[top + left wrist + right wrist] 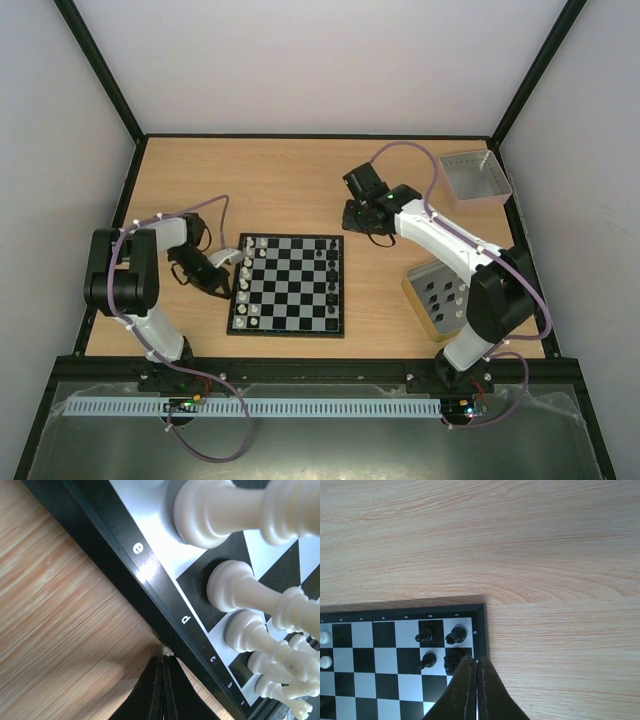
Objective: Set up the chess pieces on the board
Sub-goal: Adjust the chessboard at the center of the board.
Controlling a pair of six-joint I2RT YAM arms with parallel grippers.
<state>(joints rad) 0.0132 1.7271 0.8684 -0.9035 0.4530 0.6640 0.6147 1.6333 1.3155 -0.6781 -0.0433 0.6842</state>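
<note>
Currently both grippers are pressed shut, holding nothing: left gripper (pixel 164 661) just beside the left edge of the board (pixel 288 290), centred on the table (pixel 300 190); right gripper (pixel 476 664) over its far-right corner. Risk: any sideways sweep topples the crowded white chess pieces (pixel 246 285) lining that left edge.

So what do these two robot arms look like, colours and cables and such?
The left arm and right arm mix white shells with chunky black joints. A thin lilac cable loops along each. A small green light glows on the right arm. The left gripper and right gripper each end in two slim, black, tapering fingers.
</note>
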